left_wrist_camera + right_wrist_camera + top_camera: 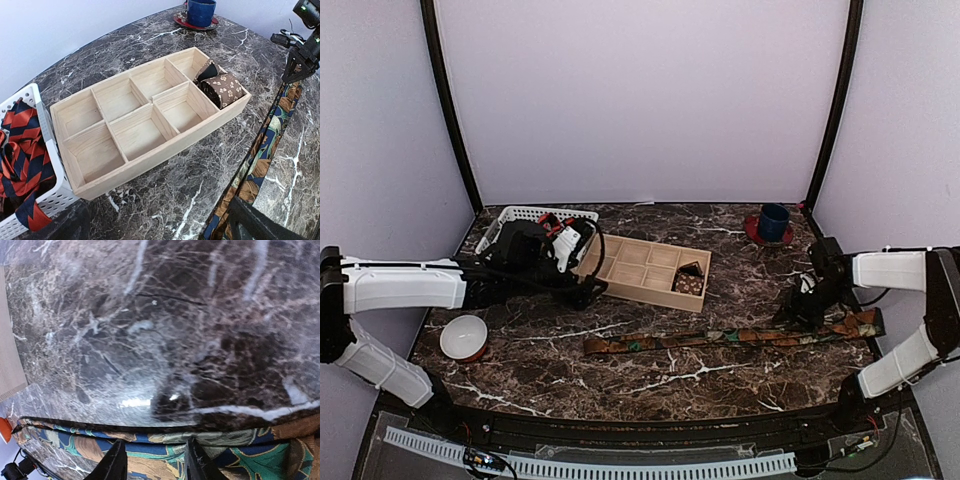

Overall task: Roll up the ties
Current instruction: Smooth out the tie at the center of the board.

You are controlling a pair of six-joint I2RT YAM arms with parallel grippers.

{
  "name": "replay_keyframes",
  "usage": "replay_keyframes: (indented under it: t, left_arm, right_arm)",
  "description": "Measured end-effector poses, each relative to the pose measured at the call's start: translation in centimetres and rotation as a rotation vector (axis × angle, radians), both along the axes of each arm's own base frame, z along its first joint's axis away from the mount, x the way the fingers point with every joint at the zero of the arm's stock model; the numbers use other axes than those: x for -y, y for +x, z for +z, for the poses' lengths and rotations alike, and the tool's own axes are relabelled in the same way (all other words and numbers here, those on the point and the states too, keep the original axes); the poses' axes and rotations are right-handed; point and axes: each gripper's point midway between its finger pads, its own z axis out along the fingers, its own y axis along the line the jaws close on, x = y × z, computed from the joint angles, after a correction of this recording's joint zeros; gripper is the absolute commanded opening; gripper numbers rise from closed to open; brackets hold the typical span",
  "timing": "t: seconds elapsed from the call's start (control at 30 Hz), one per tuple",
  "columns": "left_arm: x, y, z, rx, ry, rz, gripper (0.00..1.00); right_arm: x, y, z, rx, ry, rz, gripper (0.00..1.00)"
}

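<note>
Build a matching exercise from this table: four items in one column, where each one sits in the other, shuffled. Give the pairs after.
Items
1. dotted brown tie
2. striped red-and-black tie
3. leafy orange-green tie
4. blue cup

Places
A. standing on the red saucer
B. stretched out flat on the marble table
C. rolled up in an end compartment of the wooden tray
D. heaped in the white basket

Pairs: 1-C, 2-D, 3-B, 4-A

Left edge cuts off the striped tie (25,150).
</note>
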Motion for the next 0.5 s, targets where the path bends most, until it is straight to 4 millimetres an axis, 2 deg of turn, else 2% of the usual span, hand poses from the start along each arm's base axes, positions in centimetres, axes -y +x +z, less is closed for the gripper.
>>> replay_keyframes:
  t: [0.1, 0.2, 0.33, 0.43, 0.5]
  left_arm:
    - [-0.6, -0.4, -0.7, -0.023, -0.014, 0.012, 0.99]
    - [-0.4, -1.2, -1.5, -0.076, -0.007, -0.032, 0.99]
    - [0.7, -2.6, -3.2, -0.16, 0.033, -0.143, 0.99]
    - [1.3, -3.9, -5.3, -0.219, 0.075, -0.218, 0.98]
    - [1.7, -4.8, -6.4, -0.244, 0.1, -0.263, 0.94]
  right_arm:
    - [0.1, 0.0, 0.3, -0.006, -0.007, -0.002, 0.46]
    - [-0.6, 1.6, 2.1, 0.045, 0.008, 0.016, 0.5]
    - [-3.3, 3.7, 4.9, 0.141, 0.057, 0.086, 0.5]
    - [-6.4, 3.3, 5.6, 0.169, 0.094, 0.174, 0.5]
    - [-8.2, 2.6, 5.7, 0.167, 0.119, 0.219, 0.5]
